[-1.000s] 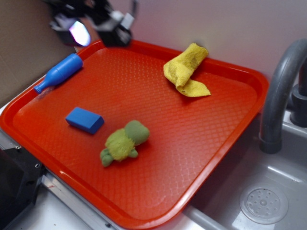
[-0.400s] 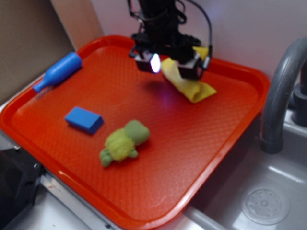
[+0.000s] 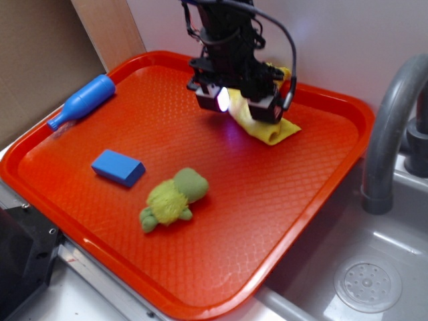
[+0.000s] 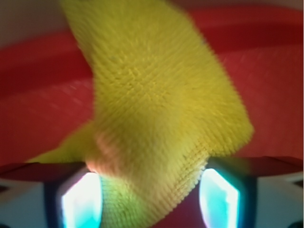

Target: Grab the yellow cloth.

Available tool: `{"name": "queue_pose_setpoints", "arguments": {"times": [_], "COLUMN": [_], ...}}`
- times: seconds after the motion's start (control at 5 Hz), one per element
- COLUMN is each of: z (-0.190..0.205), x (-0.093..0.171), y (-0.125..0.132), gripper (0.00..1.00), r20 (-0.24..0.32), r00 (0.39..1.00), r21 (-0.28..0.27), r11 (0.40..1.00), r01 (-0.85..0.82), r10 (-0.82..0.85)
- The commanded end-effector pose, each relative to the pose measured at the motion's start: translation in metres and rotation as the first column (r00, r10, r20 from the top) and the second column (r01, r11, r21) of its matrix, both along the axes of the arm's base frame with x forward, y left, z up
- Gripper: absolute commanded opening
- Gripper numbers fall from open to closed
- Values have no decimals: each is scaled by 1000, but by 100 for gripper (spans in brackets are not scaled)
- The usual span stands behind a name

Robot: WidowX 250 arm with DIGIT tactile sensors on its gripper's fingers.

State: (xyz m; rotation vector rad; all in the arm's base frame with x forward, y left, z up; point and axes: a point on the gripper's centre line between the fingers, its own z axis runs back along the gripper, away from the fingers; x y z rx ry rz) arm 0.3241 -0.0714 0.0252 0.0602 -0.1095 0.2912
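Two fingers of the gripper (image 3: 242, 103) straddle the yellow cloth (image 4: 161, 109), spread and not yet clenched. The cloth lies at the far right of the red tray (image 3: 281, 221). Closing well means sinking onto the raised fold first. The arm stands near-vertical, pointing straight down.

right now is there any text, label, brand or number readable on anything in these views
None: no readable text in either view.
The blue bottle, blue block, plush turtle, red tray and yellow cloth show no markings.
The gripper shows only glowing lights, no lettering.
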Motion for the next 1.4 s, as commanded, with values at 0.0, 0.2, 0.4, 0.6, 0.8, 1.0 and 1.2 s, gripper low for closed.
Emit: {"name": "queue_pose_setpoints", "arguments": {"times": [0.0, 0.2, 0.4, 0.6, 0.8, 1.0, 1.2], "z": [-2, 19, 67, 115, 167, 175, 160], "x": [20, 13, -18, -63, -90, -82, -69], "y": [36, 46, 57, 66, 56, 22, 9], "gripper": [0, 0, 0, 0, 0, 0, 0], "r20": [-13, 15, 32, 58, -5, -50, -54], "r00": [992, 994, 995, 997, 997, 999, 999], "r21": [82, 47, -27, -118, -96, -26, 42], "r11": [989, 992, 996, 992, 992, 1000, 999], "r01": [-122, -113, -89, -48, -78, -2, 12], "r10": [123, 112, 89, 55, 78, 0, -10]}}
